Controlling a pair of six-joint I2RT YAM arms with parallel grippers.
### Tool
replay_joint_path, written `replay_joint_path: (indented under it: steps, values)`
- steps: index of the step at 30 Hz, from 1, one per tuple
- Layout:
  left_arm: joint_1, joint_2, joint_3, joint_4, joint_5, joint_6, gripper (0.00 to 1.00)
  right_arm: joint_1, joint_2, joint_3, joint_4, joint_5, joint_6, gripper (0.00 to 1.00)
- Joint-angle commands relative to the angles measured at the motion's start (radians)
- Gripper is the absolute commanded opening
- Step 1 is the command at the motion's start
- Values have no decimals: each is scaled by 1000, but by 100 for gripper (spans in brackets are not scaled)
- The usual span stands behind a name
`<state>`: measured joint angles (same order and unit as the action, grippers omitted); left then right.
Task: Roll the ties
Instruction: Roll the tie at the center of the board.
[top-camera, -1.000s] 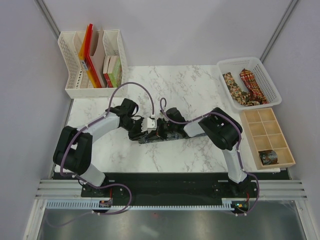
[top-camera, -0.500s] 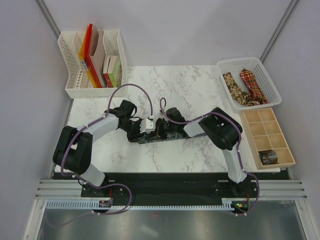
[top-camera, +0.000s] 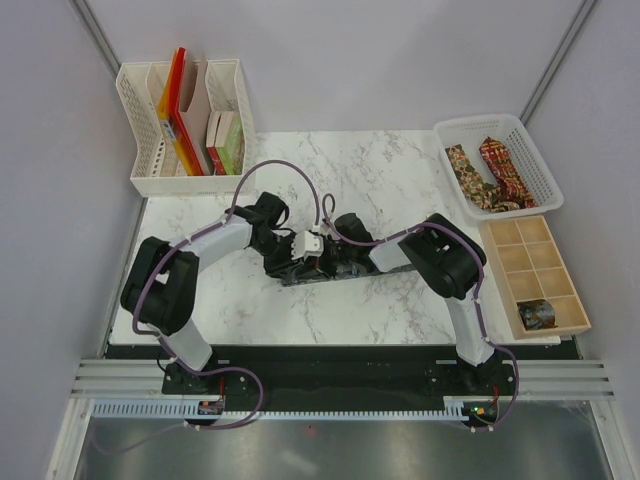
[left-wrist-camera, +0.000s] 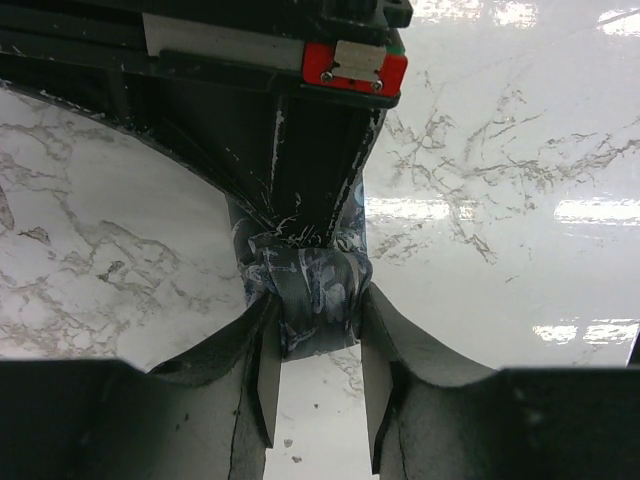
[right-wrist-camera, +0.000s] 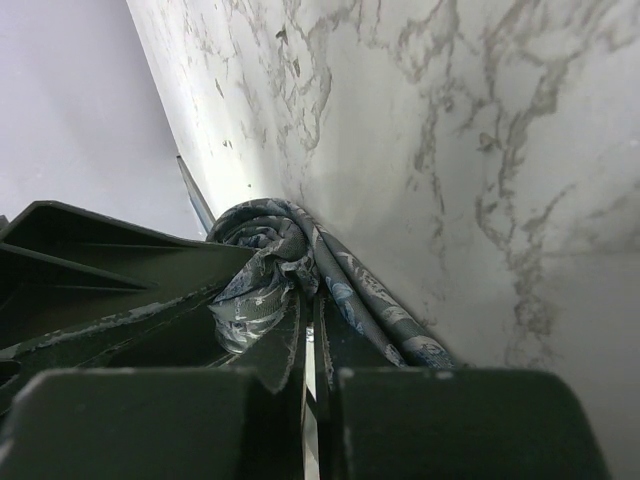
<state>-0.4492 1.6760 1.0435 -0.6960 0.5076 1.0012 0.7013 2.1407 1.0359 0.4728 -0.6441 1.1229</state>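
Note:
A dark grey-green tie is wound into a small roll at the middle of the marble table. In the left wrist view my left gripper is shut on the sides of that roll. My right gripper is shut, and the tie wraps round its fingertips with a tail trailing off along the table. From above, both grippers meet at the table's centre, left gripper against right gripper, and cover most of the roll. A brown-gold tie and a red tie lie in the white basket.
A wooden compartment box at the right edge holds one rolled tie in a near cell. A white file rack with coloured folders and books stands at the back left.
My left arm has swung its forearm toward the back and its wrist has slid a little right, closer against the right gripper. The right arm has hardly moved.

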Motion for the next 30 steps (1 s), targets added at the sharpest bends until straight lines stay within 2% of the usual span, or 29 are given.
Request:
replay_joint_path:
  steps: [1,5,9,18,22,30]
  values:
    - [-42,85,20,85,28,-33,39,17,35,-10,-51,47,-11,8]
    - [-40,119,9,47,-20,-13,39,-2,-1,-14,-57,29,-17,19]
    - [-40,139,-10,23,-44,8,36,-31,-44,-22,-75,-2,-23,25]
    - [-39,162,4,7,-63,17,34,-60,-139,-10,-146,-42,-61,45]
    - [-39,168,12,3,-61,14,34,-57,-136,-23,-112,-42,-40,49]
    - [-39,179,29,-5,-57,20,34,-46,-114,-16,-19,-40,-3,48]
